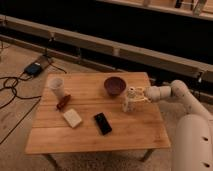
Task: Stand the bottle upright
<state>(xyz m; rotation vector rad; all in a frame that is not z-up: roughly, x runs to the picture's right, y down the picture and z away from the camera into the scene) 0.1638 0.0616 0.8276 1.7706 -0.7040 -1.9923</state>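
The small clear bottle (pixel 128 102) stands upright on the wooden table (pixel 130 131), just right of the table's middle and in front of the dark purple bowl (pixel 114 85). My gripper (pixel 135 95) reaches in from the right at the bottle's top and right side. It is touching or very close to the bottle. The white arm (pixel 172 91) runs off to the right edge of the table.
A pale cup (pixel 56 88) stands at the table's left rear, with a red-brown object (pixel 63 103) in front of it. A pale sponge-like block (pixel 72 118) and a black phone (pixel 103 123) lie near the front. Cables and a box (pixel 33 68) lie on the floor at left.
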